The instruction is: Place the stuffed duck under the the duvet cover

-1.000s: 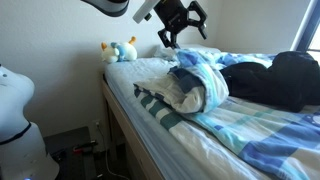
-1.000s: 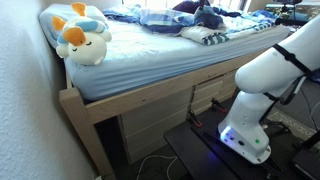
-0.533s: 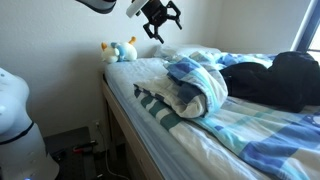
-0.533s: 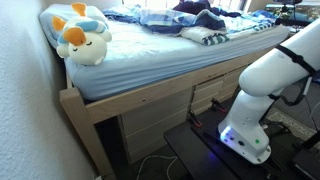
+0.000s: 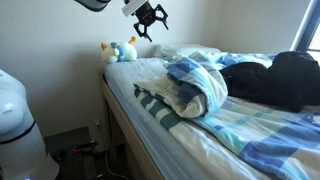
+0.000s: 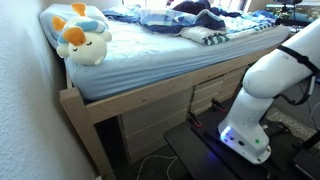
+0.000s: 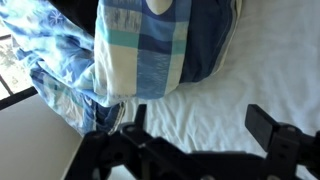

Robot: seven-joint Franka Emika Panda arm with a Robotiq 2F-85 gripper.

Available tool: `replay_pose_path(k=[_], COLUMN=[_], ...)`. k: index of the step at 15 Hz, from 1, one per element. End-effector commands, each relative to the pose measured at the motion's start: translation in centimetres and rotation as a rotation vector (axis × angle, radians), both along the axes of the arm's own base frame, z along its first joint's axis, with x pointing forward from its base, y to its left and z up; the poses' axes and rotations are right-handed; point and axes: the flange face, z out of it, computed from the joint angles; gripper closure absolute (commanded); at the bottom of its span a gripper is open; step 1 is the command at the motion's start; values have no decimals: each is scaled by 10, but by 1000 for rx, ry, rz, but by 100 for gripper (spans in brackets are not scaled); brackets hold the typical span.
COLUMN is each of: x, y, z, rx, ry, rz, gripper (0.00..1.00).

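You're on the reach: your hand (image 5: pixel 148 18) hangs wide and empty above the bed, to the right of the stuffed duck (image 5: pixel 118 51) at the bed's (image 5: pixel 116 118) far left corner; next descend, grip it, then approach the duvet cover (image 5: pixel 195 85).

One stuffed duck (image 6: pixel 82 38), one duvet cover (image 5: pixel 196 88) (blue-striped), one black bundle (image 5: pixel 275 80), one wooden bed (image 6: pixel 140 98)

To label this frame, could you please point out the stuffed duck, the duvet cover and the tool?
stuffed duck (image 6: pixel 88 47): exterior view, cream body.
duvet cover (image 5: pixel 195 88): exterior view, bunched striped fold.
tool (image 5: pixel 152 27): exterior view, the open gripper.
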Motion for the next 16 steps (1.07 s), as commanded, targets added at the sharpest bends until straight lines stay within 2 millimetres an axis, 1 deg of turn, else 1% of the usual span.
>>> replay_pose_path(k=[1,2,3,4,6,8,12,14,16], x=[0,0,1,4,18,32,56,64,63], y=[0,-1,-4,-2,13,37,101,134,166], z=[1,1,-4,-7,-17,-27,-35,-30,-17], rx=[0,-1,0,1,0,3,-7,0,1], ry=[1,2,9,13,32,59,102,118,127], rz=[-1,-1,-9,3,57,125,303,390,492], gripper=[0,0,0,0,0,0,0,0,0])
